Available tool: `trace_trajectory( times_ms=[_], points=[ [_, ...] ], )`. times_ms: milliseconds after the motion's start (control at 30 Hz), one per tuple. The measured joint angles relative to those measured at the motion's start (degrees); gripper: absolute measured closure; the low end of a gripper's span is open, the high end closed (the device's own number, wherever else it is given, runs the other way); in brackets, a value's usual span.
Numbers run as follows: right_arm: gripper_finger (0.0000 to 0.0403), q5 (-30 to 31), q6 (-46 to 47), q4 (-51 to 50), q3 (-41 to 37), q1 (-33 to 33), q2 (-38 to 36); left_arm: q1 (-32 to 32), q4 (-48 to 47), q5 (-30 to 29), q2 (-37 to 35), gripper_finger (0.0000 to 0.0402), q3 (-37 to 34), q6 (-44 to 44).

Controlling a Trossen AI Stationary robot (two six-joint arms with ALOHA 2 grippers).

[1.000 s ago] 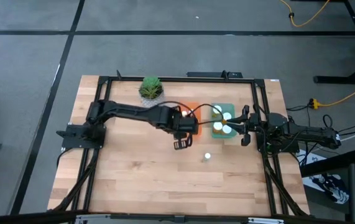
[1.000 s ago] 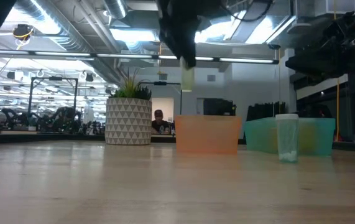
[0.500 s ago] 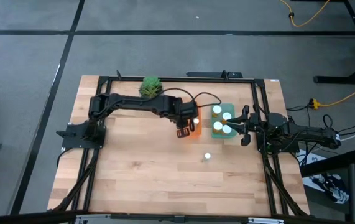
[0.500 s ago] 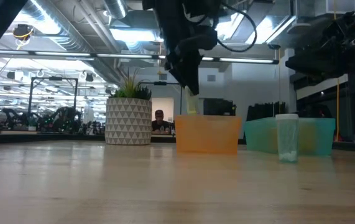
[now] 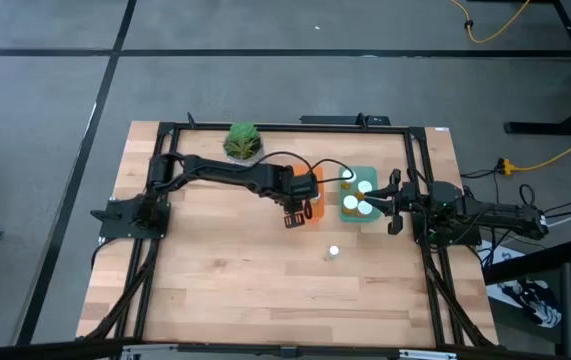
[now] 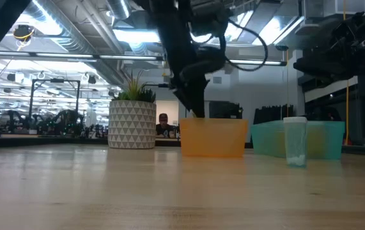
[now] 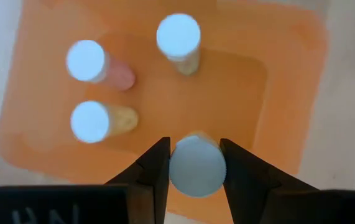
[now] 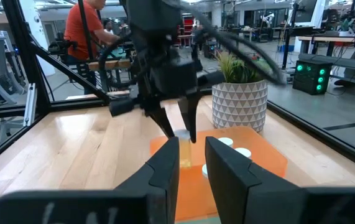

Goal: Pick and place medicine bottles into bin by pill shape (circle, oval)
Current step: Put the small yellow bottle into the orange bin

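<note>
My left gripper [image 5: 298, 212] is over the orange bin [image 7: 276, 74], shut on a white-capped medicine bottle [image 7: 196, 167]. Three more white-capped bottles [image 7: 178, 36] stand in that bin. In the low view the fingers reach down behind the bin's wall [image 6: 213, 137], which hides the held bottle. The green bin [image 5: 345, 216] next to it holds four white-capped bottles. One bottle [image 5: 334, 252] stands upright on the table in front of the bins, and shows in the low view too [image 6: 295, 140]. My right gripper [image 5: 390, 205] waits mostly shut by the green bin's right side. My left gripper pinches the bottle by its round white cap [image 7: 196, 180], one finger [image 7: 155, 171] on each side. The fingers come from above, pointing down. The bottle stands upright inside the orange bin; whether its base rests on the bin's floor I cannot tell.
A green plant in a white patterned pot [image 5: 243, 142] stands at the far edge, left of the bins. Bare wood lies in front of the bins and to the left. A person [image 8: 90, 31] stands beyond the table.
My left gripper has carried the bottle down into the orange bin. The bottle, first seen hanging above the bin in the low view, is now hidden behind its wall.
</note>
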Motion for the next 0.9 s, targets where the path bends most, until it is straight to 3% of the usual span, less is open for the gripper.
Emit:
trace_trajectory(
  times_ms=[233, 900],
  points=[
    [0.0322, -0.01, 0.0, 0.0, 0.0, 0.0, 0.02, 0.0, 1.21, 0.0, 3.17, 0.0288, 0.0, 0.13],
    [0.0322, 0.0, 0.01, -0.02, 0.0, 0.0, 0.02, 1.16, 0.88, 2.99, 3.72, 0.0284, 0.09, 0.02]
  ],
)
